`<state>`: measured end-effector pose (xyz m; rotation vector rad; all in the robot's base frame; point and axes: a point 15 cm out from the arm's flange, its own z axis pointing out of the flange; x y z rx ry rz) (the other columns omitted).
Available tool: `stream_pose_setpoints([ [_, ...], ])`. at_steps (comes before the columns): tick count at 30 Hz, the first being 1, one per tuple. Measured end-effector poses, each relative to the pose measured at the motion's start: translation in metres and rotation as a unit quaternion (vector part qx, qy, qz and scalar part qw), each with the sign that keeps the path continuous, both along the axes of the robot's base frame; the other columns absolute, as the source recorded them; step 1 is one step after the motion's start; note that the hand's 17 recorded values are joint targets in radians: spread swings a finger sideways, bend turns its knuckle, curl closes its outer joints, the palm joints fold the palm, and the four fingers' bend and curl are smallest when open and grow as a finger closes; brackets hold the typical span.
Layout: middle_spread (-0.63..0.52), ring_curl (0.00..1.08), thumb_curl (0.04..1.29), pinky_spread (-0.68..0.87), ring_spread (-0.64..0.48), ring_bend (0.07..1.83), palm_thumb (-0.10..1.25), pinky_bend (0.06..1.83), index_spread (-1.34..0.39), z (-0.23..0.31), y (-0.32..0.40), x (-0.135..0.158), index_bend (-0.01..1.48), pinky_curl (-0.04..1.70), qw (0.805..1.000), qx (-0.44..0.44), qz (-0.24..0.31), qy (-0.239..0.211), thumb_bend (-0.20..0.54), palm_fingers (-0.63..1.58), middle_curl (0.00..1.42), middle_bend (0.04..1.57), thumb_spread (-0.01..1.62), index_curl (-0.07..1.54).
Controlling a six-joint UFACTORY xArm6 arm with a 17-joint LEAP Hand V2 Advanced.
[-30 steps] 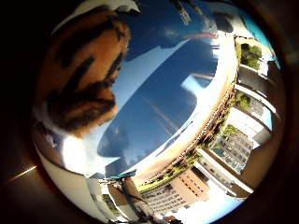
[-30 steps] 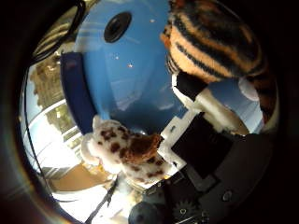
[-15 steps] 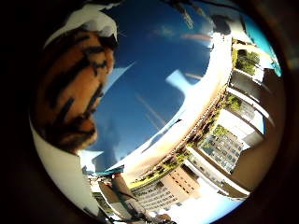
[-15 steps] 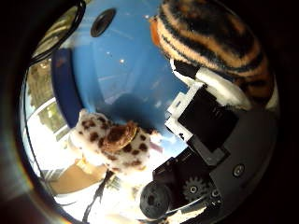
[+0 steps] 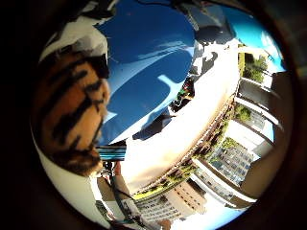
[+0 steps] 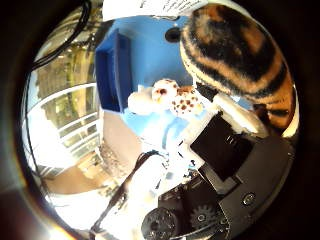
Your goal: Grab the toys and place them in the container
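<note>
A plush toy with orange and black tiger stripes (image 6: pixel 240 60) sits close against my palm and fills a corner of the right thumb side palm view. It also fills one side of the right little finger side palm view (image 5: pixel 69 107). My hand (image 6: pixel 215 160) has a white and black finger curled against this toy. A white plush toy with brown spots (image 6: pixel 170 98) lies on a light blue surface (image 6: pixel 150 45), away from my hand.
A dark blue container stands on the light blue surface beside the spotted toy. In the right little finger side palm view, the blue surface shows, with buildings (image 5: pixel 225 144) outside beyond it.
Both views have swung, so the hand has moved and turned with the striped toy still against the palm. The spotted toy now looks smaller and farther from the palm.
</note>
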<state>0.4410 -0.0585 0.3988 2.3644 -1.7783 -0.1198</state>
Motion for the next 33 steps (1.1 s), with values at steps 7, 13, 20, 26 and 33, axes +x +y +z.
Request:
stream_pose_setpoints([
  [7, -0.28, 0.86, 0.79, 0.17, -0.12, 1.43, 0.98, 1.51, -0.98, 0.045, 0.109, -0.014, 0.85, 0.84, 0.993, 0.002, 0.105, -0.055, -0.014, 0.88, 1.15, 1.13, 1.04, -0.02],
  [13, -0.28, 0.86, 0.82, 0.16, -0.12, 1.44, 0.98, 1.53, -1.02, 0.042, 0.214, 0.002, 0.9, 0.86, 0.983, 0.035, 0.141, -0.112, -0.015, 0.87, 1.18, 1.14, 1.03, -0.02],
  [20, -0.28, 0.86, 0.85, 0.14, -0.13, 1.46, 0.95, 1.54, -1.06, 0.019, 0.299, 0.061, 0.94, 0.88, 0.966, 0.086, 0.14, -0.198, -0.017, 0.86, 1.19, 1.16, 1.01, -0.02],
  [26, -0.28, 0.86, 0.87, 0.14, -0.13, 1.47, 0.93, 1.54, -1.07, -0.013, 0.36, 0.127, 0.98, 0.89, 0.944, 0.147, 0.11, -0.273, -0.021, 0.86, 1.2, 1.16, 0.99, -0.02],
  [33, -0.28, 0.85, 0.88, 0.13, -0.12, 1.48, 0.86, 1.53, -1.08, -0.076, 0.383, 0.162, 1.01, 0.9, 0.943, 0.158, 0.091, -0.28, -0.035, 0.85, 1.2, 1.16, 0.98, -0.02],
])
